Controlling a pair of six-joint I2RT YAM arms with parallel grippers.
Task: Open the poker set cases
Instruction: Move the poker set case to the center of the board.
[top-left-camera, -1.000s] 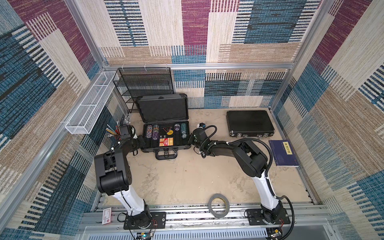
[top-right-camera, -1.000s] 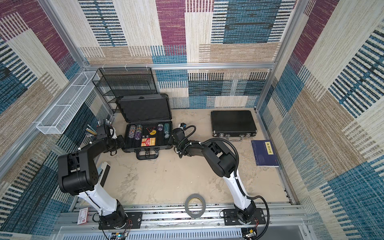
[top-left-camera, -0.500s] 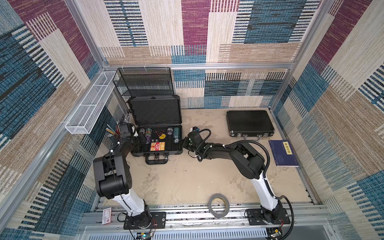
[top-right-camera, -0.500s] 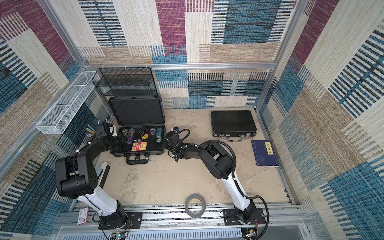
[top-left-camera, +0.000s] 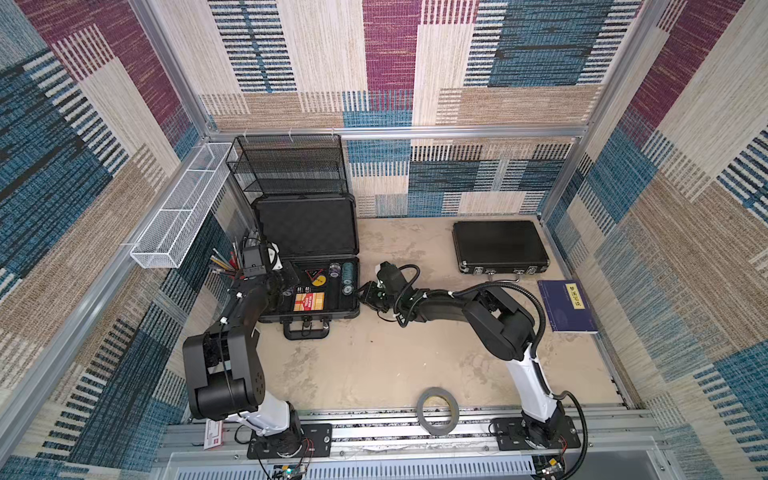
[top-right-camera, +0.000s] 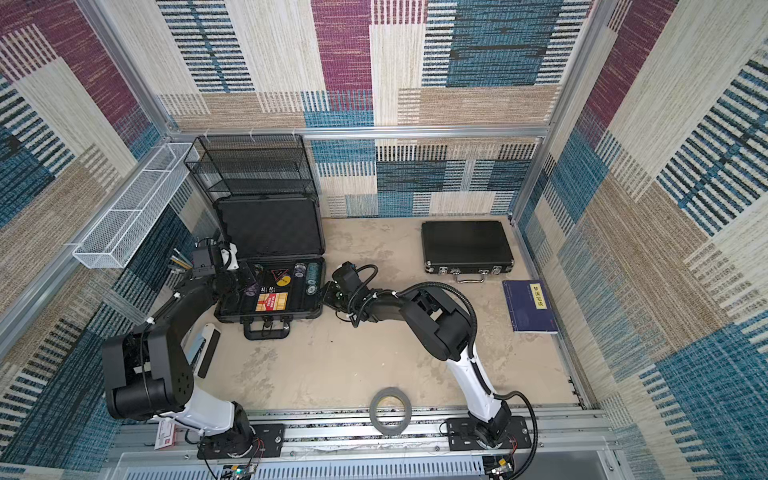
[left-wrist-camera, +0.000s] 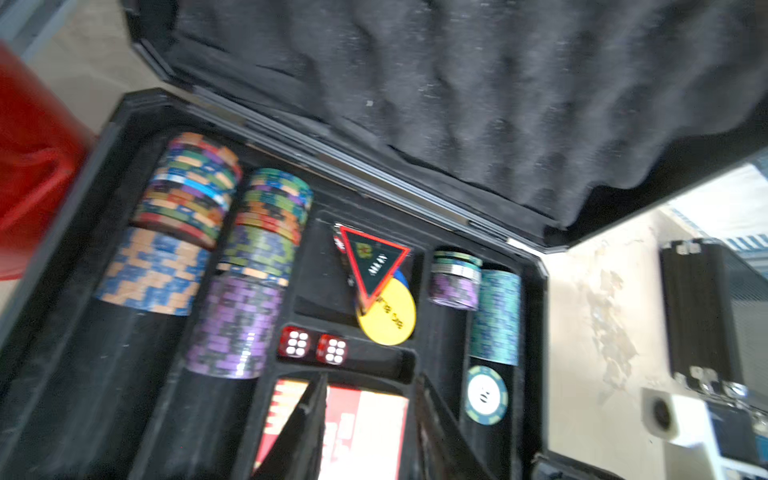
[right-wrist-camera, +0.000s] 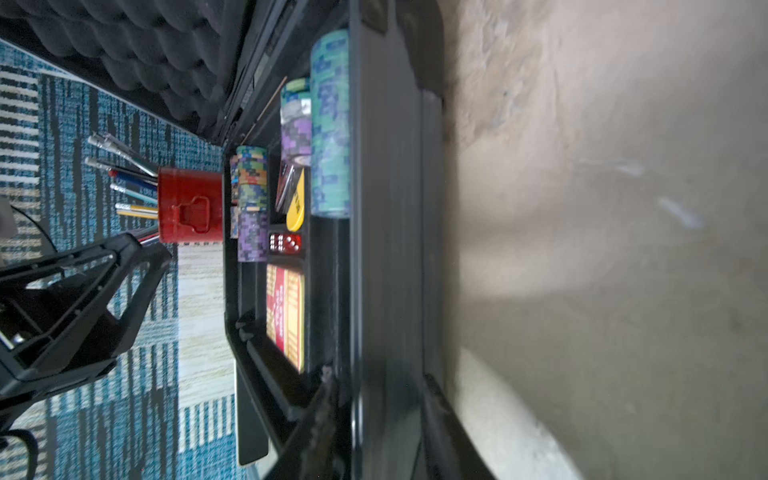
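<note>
The larger poker set case (top-left-camera: 307, 226) (top-right-camera: 270, 226) stands open at the back left. Its foam lid (left-wrist-camera: 457, 83) is upright, and chips, dice and a red card box lie in its tray. The slimmer black case (top-left-camera: 498, 245) (top-right-camera: 465, 245) lies closed at the back right. My left gripper (top-left-camera: 286, 282) (left-wrist-camera: 370, 432) hovers open over the tray's left part, above the card box, holding nothing. My right gripper (top-left-camera: 365, 293) (right-wrist-camera: 380, 386) is open at the tray's right side wall. That wall runs between its fingers.
A black mesh rack (top-left-camera: 291, 166) stands behind the open lid, with a white wire basket (top-left-camera: 183, 203) on the left wall. A red pen cup (right-wrist-camera: 189, 210) sits just left of the case. A blue book (top-left-camera: 567, 305) lies at the right, a tape roll (top-left-camera: 437, 409) at the front.
The open case has slid to the left and a little forward, with my right gripper moving along with it. Both grippers have opened.
</note>
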